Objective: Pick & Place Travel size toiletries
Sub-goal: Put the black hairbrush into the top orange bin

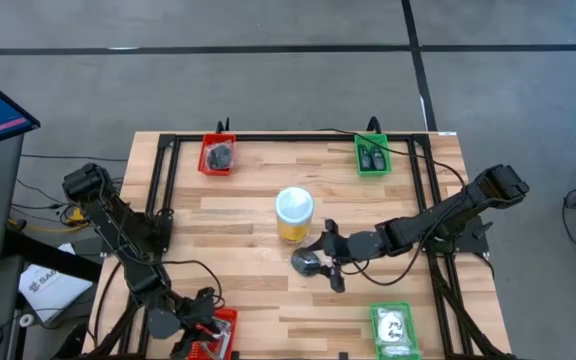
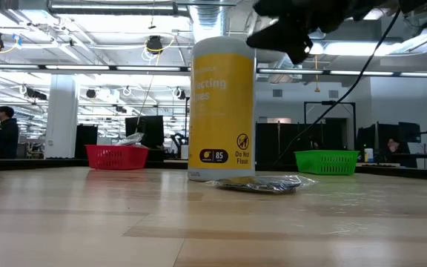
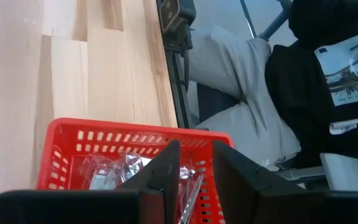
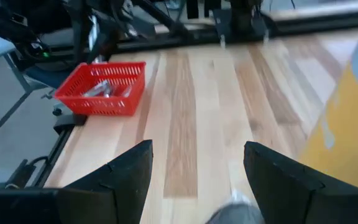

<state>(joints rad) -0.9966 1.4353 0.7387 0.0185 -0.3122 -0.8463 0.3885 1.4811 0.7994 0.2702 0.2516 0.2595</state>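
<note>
A clear packet with dark contents (image 1: 306, 264) lies flat on the wooden table, just near of the yellow jar (image 1: 294, 215); it also shows as the packet (image 2: 262, 184) and the packet (image 4: 235, 214). My right gripper (image 1: 326, 260) hovers over it, part open, fingers either side and above, touching nothing (image 4: 197, 180). My left gripper (image 3: 196, 180) stands over the near-left red tray (image 3: 61, 155), open by a narrow gap, with nothing between its fingers. Silvery and clear toiletries (image 3: 114, 171) lie in that tray.
A red tray (image 1: 216, 153) with dark pieces stands far left and a green tray (image 1: 372, 155) with small dark bottles far right. A green tray (image 1: 392, 328) with white packets is near right. A seated person (image 3: 278, 93) is just beyond the table's edge by the left arm.
</note>
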